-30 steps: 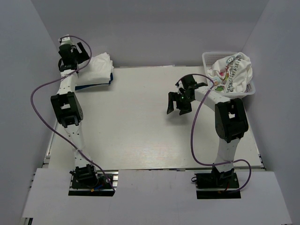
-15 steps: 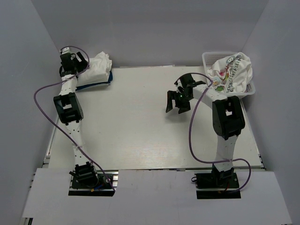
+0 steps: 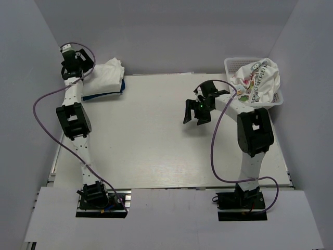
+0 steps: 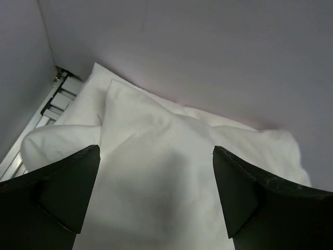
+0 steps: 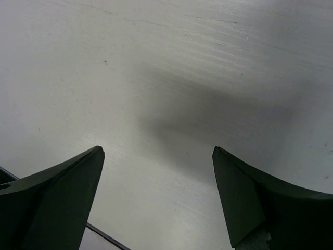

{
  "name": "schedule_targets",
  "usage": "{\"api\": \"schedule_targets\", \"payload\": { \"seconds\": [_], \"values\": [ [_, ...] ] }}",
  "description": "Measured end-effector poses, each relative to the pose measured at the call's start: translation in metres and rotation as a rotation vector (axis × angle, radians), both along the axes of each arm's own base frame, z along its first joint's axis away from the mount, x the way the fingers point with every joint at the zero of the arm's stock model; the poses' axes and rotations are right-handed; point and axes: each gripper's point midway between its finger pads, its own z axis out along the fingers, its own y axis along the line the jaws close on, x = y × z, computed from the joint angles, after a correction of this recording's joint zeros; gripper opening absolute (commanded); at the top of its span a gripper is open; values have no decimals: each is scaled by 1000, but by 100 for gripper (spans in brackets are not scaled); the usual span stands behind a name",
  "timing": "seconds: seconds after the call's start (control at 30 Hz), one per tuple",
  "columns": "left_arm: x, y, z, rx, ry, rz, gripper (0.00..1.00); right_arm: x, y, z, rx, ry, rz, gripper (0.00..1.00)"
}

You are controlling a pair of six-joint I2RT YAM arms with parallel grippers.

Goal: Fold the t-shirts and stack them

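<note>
– Listing the t-shirts first: where are they lying?
– The folded white t-shirt (image 4: 171, 172) is resting on the dark blue t-shirt (image 3: 106, 94), and the pair is sitting at the far left corner of the table (image 3: 156, 140). The printed t-shirt (image 3: 257, 78) is waiting crumpled in the white lattice basket (image 3: 231, 63) at the far right.
– Grippers?
– The left gripper (image 3: 77, 61) is hanging just beside the stack's left end, jaws standing wide and holding nothing. The right gripper (image 3: 196, 119) is hovering over bare table between the centre and the basket, jaws likewise spread and carrying nothing.
– Step in hand?
– By my judgement, the arms are turning from the stack to the next shirt. That is calling for the right gripper reaching into the basket, pinching the printed t-shirt and bringing it onto open table for spreading.
– Changes against a second ago?
– The left gripper is drawing back from over the stack toward the left wall. The right gripper is shifting only slightly. The basket shirt is lying unchanged.
</note>
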Motion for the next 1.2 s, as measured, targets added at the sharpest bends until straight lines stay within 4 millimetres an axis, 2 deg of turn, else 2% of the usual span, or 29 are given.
{"api": "schedule_targets", "payload": {
  "seconds": [0.2, 0.3, 0.4, 0.5, 0.57, 0.6, 0.7, 0.77, 0.87, 0.97, 1.07, 1.2],
  "values": [
    [-20, 1, 63, 10, -45, 90, 99, -8, -2, 30, 44, -84, -17, 90],
    [-48, -11, 68, 3, -7, 98, 99, -18, -5, 40, 56, -115, -18, 90],
    [-83, -27, 55, -3, 59, 96, 99, -26, -7, 45, 70, -143, -15, 90],
    [-125, -59, 44, -9, 133, 63, 99, -35, -11, 48, 73, -159, -19, 90],
    [-157, -87, 50, -14, 168, 28, 99, -41, -14, 53, 73, -186, -27, 90],
    [-171, -103, 57, -20, 172, 6, 99, -45, -17, 56, 72, -205, -36, 90],
    [-225, -151, 93, -44, 124, -80, 99, -56, -28, 71, 71, -279, -75, 90],
    [-267, -169, 116, -60, 87, -117, 99, -63, -36, 82, 72, -334, -108, 90],
    [-319, -167, 147, -69, 27, -94, 99, -75, -47, 98, 84, -420, -154, 90],
    [-349, -157, 163, -60, 4, -53, 99, -85, -58, 110, 96, -489, -203, 90],
    [-365, -152, 154, -50, 50, -27, 99, -92, -66, 118, 105, -548, -239, 90],
    [-378, -149, 125, -40, 156, -11, 99, -99, -71, 121, 115, -587, -260, 90]
  ]
}}
